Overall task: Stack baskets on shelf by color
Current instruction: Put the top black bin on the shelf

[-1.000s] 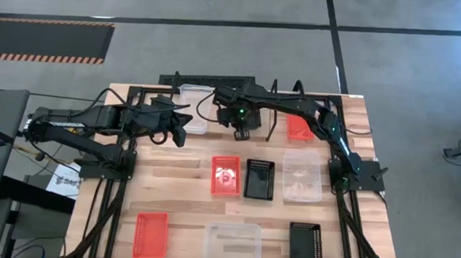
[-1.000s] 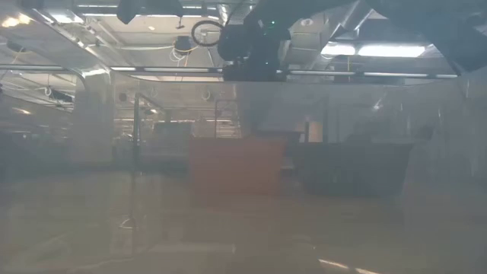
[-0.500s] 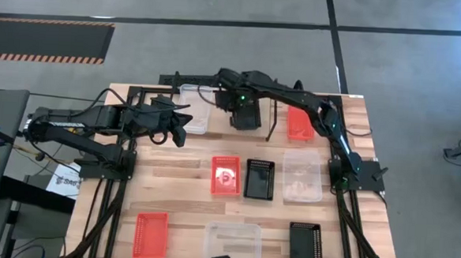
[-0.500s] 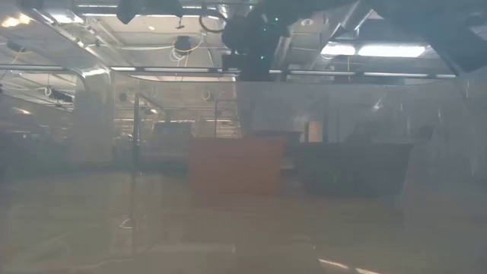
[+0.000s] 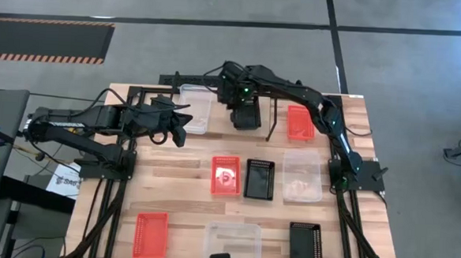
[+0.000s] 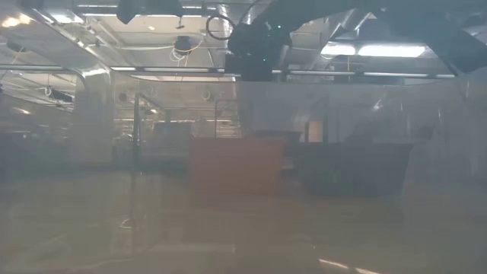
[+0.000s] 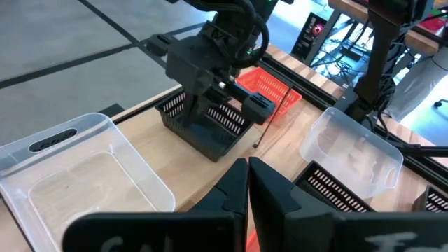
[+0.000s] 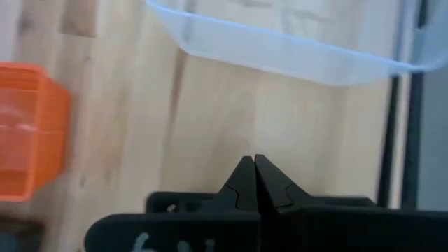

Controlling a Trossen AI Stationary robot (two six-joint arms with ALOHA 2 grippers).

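Right gripper [image 5: 245, 112], shut and empty, is rising from a black perforated plastic basket [image 7: 206, 126] on the wooden wire-framed shelf [image 5: 215, 122] between one clear tray [image 5: 195, 107] and one orange-red tray [image 5: 299, 122], six baskets lying unsorted; left gripper [image 5: 180, 131] is idling shut, empty.

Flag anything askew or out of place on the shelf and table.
The black basket on the shelf, under the right gripper, sits flat on the board. The clear basket and orange basket on the shelf lie flat. Nothing looks spilled.

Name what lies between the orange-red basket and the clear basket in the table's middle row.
A black basket lies between the orange-red basket and the clear basket; the high view shows it.
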